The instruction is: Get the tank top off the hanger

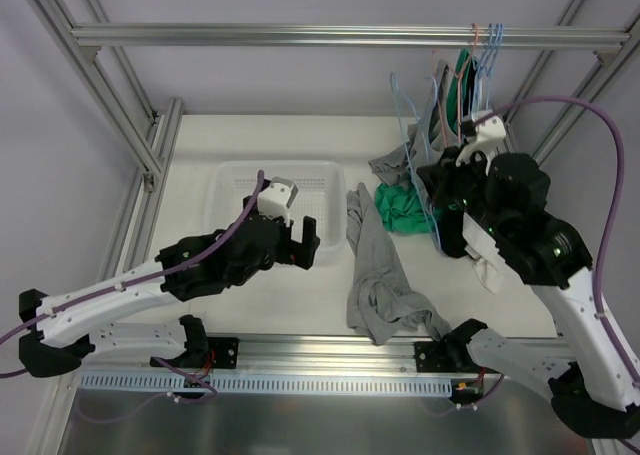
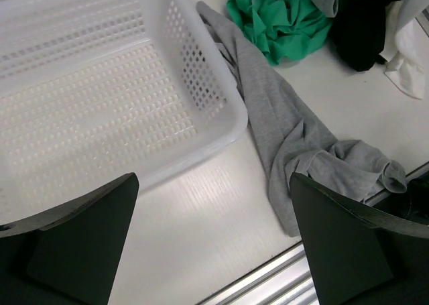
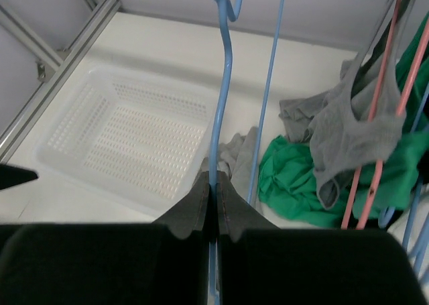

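Observation:
The grey tank top [image 1: 378, 275] lies crumpled in a long strip on the table, right of the white basket [image 1: 225, 175] and free of any hanger. The left wrist view shows the tank top [image 2: 288, 131] running past the basket's corner [image 2: 228, 127]. My left gripper [image 1: 300, 260] hovers open at that corner, with only bare table between its fingers [image 2: 213, 184]. My right gripper [image 3: 216, 177] is shut on the wire of a bare blue hanger [image 3: 221, 104], held upright above the clothes pile. In the top view the right gripper [image 1: 445, 220] and the blue hanger [image 1: 404, 125] are at the right.
A green garment [image 1: 405, 207] lies bunched beside the tank top's far end. More hangers with clothes hang from the rail at the back right [image 1: 465, 85], among them a pink hanger carrying a grey garment [image 3: 362, 124]. A white cloth [image 1: 490, 270] lies on the table under the right arm.

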{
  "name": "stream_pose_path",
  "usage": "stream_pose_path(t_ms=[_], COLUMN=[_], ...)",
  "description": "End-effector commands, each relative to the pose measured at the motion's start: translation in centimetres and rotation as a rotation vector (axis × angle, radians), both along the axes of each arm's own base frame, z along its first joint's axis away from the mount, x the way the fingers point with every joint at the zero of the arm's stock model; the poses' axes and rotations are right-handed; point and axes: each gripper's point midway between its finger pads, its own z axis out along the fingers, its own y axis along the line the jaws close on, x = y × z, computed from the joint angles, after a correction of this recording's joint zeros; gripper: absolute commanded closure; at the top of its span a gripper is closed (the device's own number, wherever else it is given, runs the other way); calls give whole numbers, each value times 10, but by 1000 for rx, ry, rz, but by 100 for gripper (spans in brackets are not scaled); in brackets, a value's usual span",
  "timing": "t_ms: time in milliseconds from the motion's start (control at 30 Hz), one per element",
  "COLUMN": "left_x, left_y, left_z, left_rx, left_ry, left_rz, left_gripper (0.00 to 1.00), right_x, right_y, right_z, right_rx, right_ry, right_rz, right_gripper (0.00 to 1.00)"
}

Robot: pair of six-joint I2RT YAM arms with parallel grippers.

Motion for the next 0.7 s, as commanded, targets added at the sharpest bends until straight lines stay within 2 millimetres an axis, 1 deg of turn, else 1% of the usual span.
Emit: stream_pose_path(t_ms=[0, 33, 67, 100, 133, 167, 200, 233, 300, 333, 367, 400, 433, 467, 533, 600, 667], left_x=[-3, -5, -6, -8, -11, -12, -14, -16, -17, -19, -20, -21, -22, -23, -23, -23, -22], left_y=[39, 45, 49, 51, 54, 55, 56, 58, 59, 59, 60, 60, 59, 59, 60, 60, 59], left_z=[-4, 0, 1, -4, -2, -3, -8, -7, -12, -16, -16, -16, -18, -20, -25, -29, -34], left_rx=[57, 30, 19, 21, 2, -3, 1, -6, -4, -10, -17, -32, -32, -32, -23, -9, 4], left_ry=[-11, -16, -17, -10, -10, -6, 2, 2, 11, 21, 26, 32, 37, 40, 46, 49, 57], left_rz=[85, 90, 94, 88, 85, 81, 74, 72, 72, 68, 69, 68, 65, 66, 67, 69, 71], left_gripper=[1, 1, 1, 1, 1, 1, 1, 1, 1, 1, 1, 1, 1, 1, 1, 1, 1], right_x=[32, 39, 55, 60, 67, 74, 85, 89, 100, 111, 118, 123, 135, 141, 153, 157, 163], right_y=[5, 7, 10, 10, 11, 12, 22, 25, 27, 30, 29, 29, 33, 29, 30, 32, 35], right_z=[51, 54, 50, 62, 65, 68, 62, 73, 76, 76, 77, 77, 68, 73, 66, 61, 48], right_rx=[9, 0, -34, -27, -33, -36, -56, -41, -31, -18, -7, 6, -6, 2, 4, 9, 5], right_ry=[-104, -104, -89, -109, -112, -113, -93, -110, -103, -93, -86, -77, -54, -62, -41, -25, 5], right_rz=[-70, -82, -115, -130, -143, -152, -136, -131, -135, -122, -129, -136, -139, -147, -154, -152, -152], right_gripper=[100, 100, 100, 100, 100, 100, 100, 100, 100, 100, 100, 100, 100, 100, 100, 100, 100])
